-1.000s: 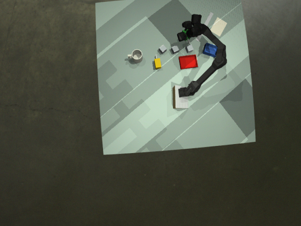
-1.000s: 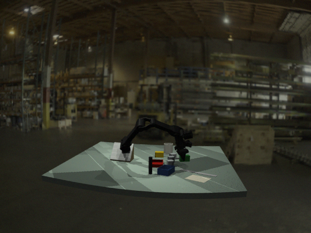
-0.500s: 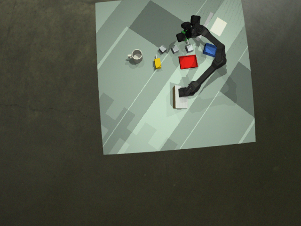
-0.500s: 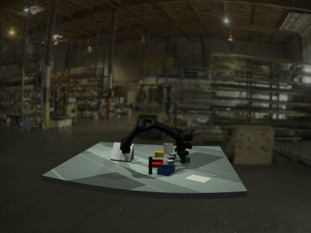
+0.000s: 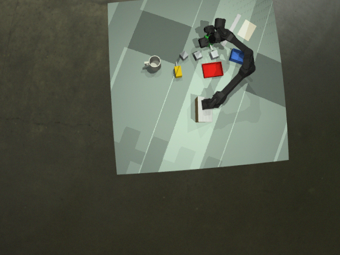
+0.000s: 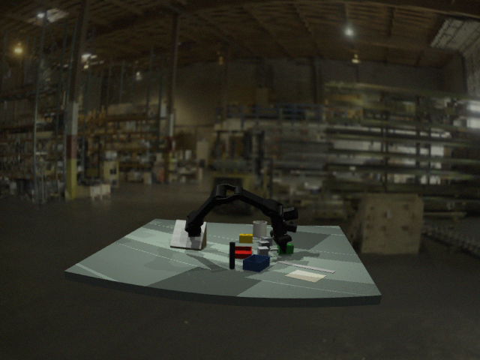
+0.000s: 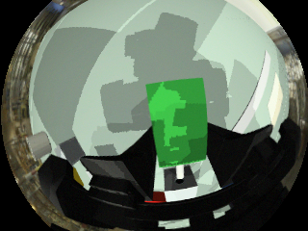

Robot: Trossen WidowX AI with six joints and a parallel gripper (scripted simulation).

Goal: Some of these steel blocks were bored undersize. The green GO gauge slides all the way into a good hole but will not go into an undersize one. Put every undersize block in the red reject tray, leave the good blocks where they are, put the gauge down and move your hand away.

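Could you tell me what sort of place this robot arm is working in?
Probably a warehouse: tall storage racks stand at the left, what looks like a forklift is parked behind the table, and the floor looks like bare concrete.

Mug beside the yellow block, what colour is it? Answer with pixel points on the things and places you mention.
The mug (image 5: 151, 67) (image 6: 259, 229) (image 7: 39, 145) is light grey, best seen in the top view.
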